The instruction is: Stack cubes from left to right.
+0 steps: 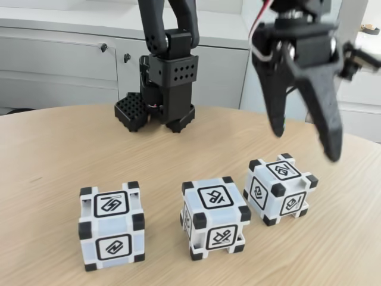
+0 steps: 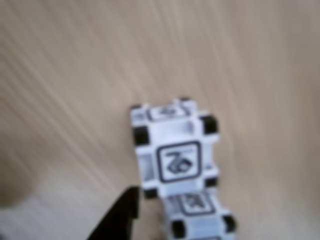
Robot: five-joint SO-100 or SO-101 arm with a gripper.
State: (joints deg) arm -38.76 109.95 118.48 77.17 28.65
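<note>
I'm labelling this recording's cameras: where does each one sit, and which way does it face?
Fixed view: low at the table's near edge, looking across three cubes in a row toward the arm's base and white cabinets; the open gripper hangs above the right cube.
Wrist view: rides on the arm, looking down at the tabletop; one dark fingertip enters from the bottom edge beside two blurred cubes.
Shared: cubes and wooden tabletop; which cubes the wrist view shows is unclear.

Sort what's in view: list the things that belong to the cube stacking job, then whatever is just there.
Job:
left cube
middle cube
right cube
gripper, open, raised above the right cube

Just there:
wooden table
arm base
white cabinets behind
</note>
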